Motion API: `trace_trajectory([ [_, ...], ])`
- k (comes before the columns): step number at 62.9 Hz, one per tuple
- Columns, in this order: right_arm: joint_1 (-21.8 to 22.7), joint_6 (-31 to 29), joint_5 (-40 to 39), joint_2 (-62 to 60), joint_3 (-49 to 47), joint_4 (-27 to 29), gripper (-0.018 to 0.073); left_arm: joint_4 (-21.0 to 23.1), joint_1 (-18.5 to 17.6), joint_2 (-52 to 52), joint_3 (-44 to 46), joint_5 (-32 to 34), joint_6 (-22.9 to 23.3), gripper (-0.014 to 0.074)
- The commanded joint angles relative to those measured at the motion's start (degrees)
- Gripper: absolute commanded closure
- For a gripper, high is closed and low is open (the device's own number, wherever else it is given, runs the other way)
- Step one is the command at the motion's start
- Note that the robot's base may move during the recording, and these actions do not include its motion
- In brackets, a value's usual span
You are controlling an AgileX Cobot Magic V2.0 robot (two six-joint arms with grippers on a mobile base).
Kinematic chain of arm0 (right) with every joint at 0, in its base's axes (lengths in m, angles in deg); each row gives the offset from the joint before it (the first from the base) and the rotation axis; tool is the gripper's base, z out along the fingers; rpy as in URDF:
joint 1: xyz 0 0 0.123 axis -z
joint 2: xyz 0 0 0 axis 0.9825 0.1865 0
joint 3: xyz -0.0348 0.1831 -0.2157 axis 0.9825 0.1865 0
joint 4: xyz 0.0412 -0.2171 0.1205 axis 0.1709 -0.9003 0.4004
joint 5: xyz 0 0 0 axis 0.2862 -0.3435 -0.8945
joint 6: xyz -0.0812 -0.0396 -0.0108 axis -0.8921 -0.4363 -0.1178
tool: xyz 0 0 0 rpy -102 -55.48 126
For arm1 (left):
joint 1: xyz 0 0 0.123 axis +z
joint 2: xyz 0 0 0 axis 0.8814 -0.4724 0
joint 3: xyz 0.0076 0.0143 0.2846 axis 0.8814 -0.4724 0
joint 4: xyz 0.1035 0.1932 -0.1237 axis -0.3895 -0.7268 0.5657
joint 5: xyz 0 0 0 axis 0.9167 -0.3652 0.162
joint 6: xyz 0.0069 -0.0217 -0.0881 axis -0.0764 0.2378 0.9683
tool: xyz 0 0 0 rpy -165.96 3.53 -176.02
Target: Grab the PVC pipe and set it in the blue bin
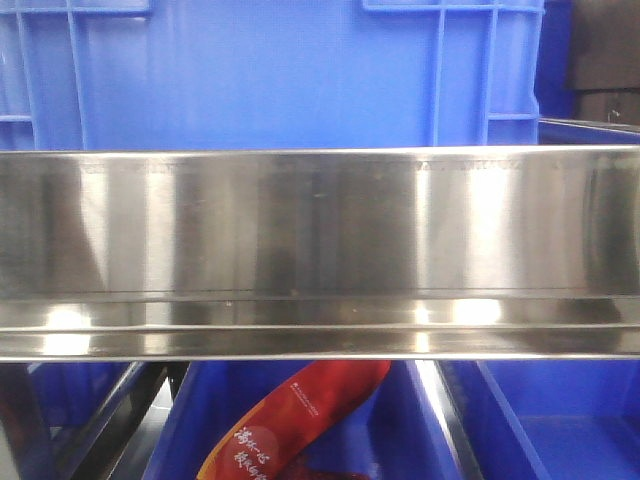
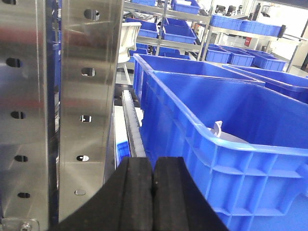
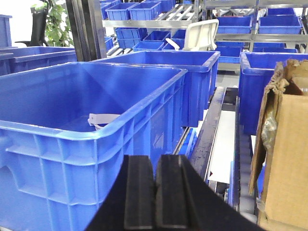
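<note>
White curved PVC pipe [image 3: 102,119] lies inside the large blue plastic bin [image 3: 91,132], ahead and left of our right gripper [image 3: 155,192]; only its squared end shows over the rim. Left wrist view catches a white tip [image 2: 217,129] poking above the bin's near wall [image 2: 250,173], ahead and right of our left gripper [image 2: 154,190], likely the same pipe.

Both grippers: black pads pressed together, nothing between them. Neither touches the bin or pipe; both sit outside the bin, below rim level.

We judge the placing done, so the step in hand is pulling clear. To do it well, we back each arm straight away from the bin wall, watching the perforated steel shelf post [image 2: 89,96] left of the left gripper and the torn brown cardboard box [image 3: 284,144] right of the right one.

Front view is blocked by a shiny steel rail [image 1: 320,250], blue crate wall above, a red printed packet [image 1: 300,420] below; no pipe visible there.
</note>
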Motion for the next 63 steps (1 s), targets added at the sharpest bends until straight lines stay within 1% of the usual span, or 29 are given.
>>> trace_trajectory([
  [1, 0.36, 0.06, -1.38, -0.38, 0.11, 0.10, 0.0721, 0.04, 0.29, 0.33, 0.07, 0.95, 0.26, 0.0707],
  [15, 0.36, 0.06, -1.38, -0.38, 0.11, 0.10, 0.0721, 0.04, 0.29, 0.33, 0.07, 0.95, 0.26, 0.0707],
  [18, 0.36, 0.06, -0.53, -0.39, -0.39, 1.77, 0.0721, 0.04, 0.29, 0.33, 0.07, 0.95, 0.26, 0.0707],
  [26, 0.36, 0.06, -2.26, -0.39, -0.39, 2.04, 0.0721, 0.04, 0.29, 0.33, 0.07, 0.95, 0.26, 0.0707],
  [45, 0.36, 0.06, -2.37, -0.39, -0.39, 2.04, 0.0721, 0.04, 0.29, 0.33, 0.07, 0.95, 0.26, 0.0707],
  [53, 0.36, 0.06, -4.48, -0.39, -0.39, 2.04, 0.0721, 0.04, 0.29, 0.33, 0.07, 0.95, 0.26, 0.0707],
  [58, 0.36, 0.06, -5.23, -1.03, -0.39, 0.04, 0.0721, 0.04, 0.29, 0.33, 0.07, 0.95, 0.26, 0.0707],
  [63, 0.51, 0.06, -6.45, -2.90, 0.40, -3.98, 0.0721, 0.04, 0.29, 0.33, 0.07, 0.95, 0.26, 0.0707],
])
